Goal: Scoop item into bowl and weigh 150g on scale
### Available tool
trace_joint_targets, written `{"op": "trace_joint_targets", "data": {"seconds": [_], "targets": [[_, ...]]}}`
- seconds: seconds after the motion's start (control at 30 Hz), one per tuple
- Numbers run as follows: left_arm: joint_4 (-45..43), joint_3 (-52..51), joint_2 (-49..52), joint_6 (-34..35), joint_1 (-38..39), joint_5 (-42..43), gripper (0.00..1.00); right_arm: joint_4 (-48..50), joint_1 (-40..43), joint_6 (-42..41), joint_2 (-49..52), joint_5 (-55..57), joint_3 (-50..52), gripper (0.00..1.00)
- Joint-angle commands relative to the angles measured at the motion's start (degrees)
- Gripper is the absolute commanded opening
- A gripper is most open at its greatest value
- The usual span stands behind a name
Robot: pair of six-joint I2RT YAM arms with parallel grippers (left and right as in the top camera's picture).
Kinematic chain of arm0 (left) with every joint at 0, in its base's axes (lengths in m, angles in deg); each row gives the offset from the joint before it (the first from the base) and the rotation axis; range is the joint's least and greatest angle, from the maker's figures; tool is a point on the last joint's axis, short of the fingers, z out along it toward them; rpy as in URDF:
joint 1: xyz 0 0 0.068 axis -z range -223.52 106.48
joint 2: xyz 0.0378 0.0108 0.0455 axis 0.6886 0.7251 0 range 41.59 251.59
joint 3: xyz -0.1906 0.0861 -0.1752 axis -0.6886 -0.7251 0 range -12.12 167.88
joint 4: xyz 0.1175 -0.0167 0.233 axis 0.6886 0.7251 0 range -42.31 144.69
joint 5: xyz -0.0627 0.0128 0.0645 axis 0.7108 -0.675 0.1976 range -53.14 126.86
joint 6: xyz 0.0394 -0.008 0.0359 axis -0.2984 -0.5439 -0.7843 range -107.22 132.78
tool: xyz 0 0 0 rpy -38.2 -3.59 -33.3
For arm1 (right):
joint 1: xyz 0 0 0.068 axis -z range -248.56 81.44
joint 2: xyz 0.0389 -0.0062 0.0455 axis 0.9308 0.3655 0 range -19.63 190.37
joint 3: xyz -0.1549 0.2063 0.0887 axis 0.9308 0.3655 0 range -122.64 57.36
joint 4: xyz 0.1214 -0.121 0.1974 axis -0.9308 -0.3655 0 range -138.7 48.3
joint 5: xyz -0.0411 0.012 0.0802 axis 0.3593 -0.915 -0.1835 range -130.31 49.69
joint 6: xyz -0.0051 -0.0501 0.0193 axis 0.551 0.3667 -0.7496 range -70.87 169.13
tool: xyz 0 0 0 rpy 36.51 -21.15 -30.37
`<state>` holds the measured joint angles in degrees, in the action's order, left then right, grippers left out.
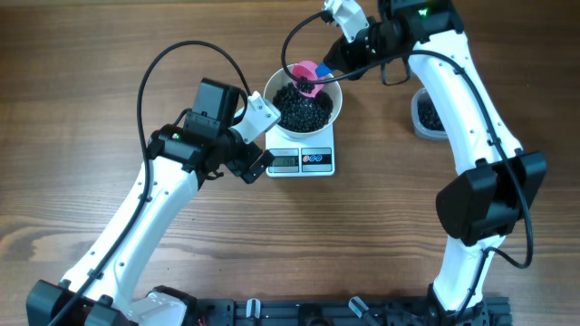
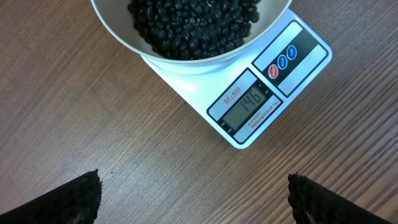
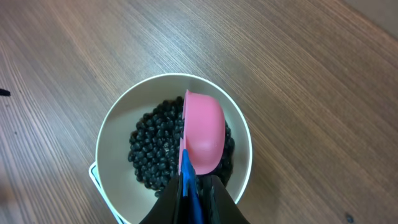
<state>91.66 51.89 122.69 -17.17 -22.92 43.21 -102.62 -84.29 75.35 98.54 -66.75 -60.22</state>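
Note:
The white bowl [image 1: 333, 101] stands on the white scale [image 1: 319, 161] and holds a heap of black beans [image 1: 304, 109]. In the left wrist view the scale's display [image 2: 249, 104] reads 146, and the bowl [image 2: 124, 31] fills the top of that view. A pink scoop [image 3: 205, 130] with a blue handle [image 3: 186, 177] hangs tipped on its side over the beans [image 3: 149, 149]. My right gripper [image 3: 191, 198] is shut on that handle. My left gripper [image 2: 196, 200] stands wide open over bare table, just left of the scale, with nothing between its fingers [image 2: 78, 199].
A clear plastic tub [image 1: 426, 113] holding more black beans sits to the right of the bowl, partly behind my right arm [image 1: 462, 100]. The left arm [image 1: 154, 217] stretches across the table's left side. Bare wood lies in front of the scale.

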Motion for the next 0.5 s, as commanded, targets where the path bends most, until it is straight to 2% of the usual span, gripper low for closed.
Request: {"op": "trace_joint_targets", "data": {"seconds": [0.0, 0.47], "targets": [[0.0, -0.2, -0.5, -1.1, -0.2, 0.9, 1.00, 0.5, -0.9, 5.3, -2.3, 0.6, -1.5, 0.04], [0.0, -0.2, -0.5, -1.1, -0.2, 0.9, 1.00, 1.8, -1.7, 11.4, -2.3, 2.6, -1.5, 0.04]]}}
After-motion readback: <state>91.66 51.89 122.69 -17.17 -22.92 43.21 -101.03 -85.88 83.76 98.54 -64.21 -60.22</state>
